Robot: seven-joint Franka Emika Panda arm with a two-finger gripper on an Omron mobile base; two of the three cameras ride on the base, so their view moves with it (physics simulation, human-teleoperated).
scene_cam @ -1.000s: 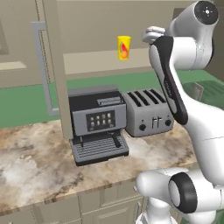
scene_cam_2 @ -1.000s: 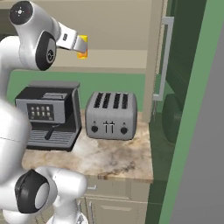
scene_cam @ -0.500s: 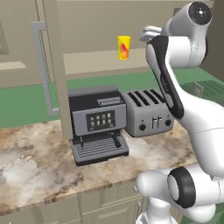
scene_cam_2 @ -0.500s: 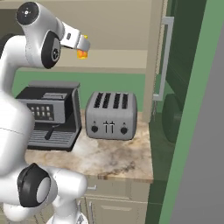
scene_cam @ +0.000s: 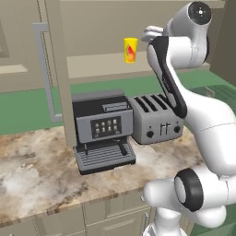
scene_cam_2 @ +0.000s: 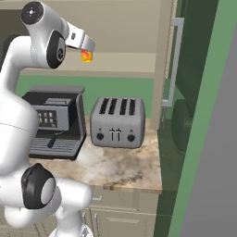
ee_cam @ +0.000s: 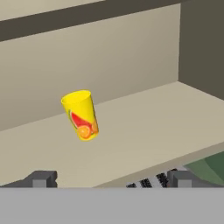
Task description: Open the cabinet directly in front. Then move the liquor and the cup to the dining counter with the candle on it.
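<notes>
The cabinet stands open, its left door (scene_cam: 57, 69) and right door (scene_cam_2: 164, 60) swung out, long silver handles (scene_cam: 44, 69) showing. On its beige shelf (ee_cam: 144, 122) stands the yellow cup (ee_cam: 81, 114) with a red-orange mark, upright and alone. My gripper (ee_cam: 111, 179) is open just in front of the shelf edge, the cup ahead and left of centre, well apart from the fingertips (ee_cam: 41, 178). From the left base the gripper (scene_cam: 150, 33) hangs to the right of the cup (scene_cam: 130, 50); from the right it (scene_cam_2: 88, 44) partly covers the cup (scene_cam_2: 86, 56). The liquor, dining counter and candle are out of view.
Below the shelf, a black-and-silver coffee machine (scene_cam: 101, 129) and a silver toaster (scene_cam: 154, 122) stand on the marble worktop (scene_cam: 37, 166). Low beige cabinets (scene_cam_2: 129, 217) run under it. A dark green wall (scene_cam_2: 194, 92) closes the right side.
The hand has crept slightly left toward the cup, and the upper arm has leaned the same way. The cup has stayed put and the jaws have stayed wide.
</notes>
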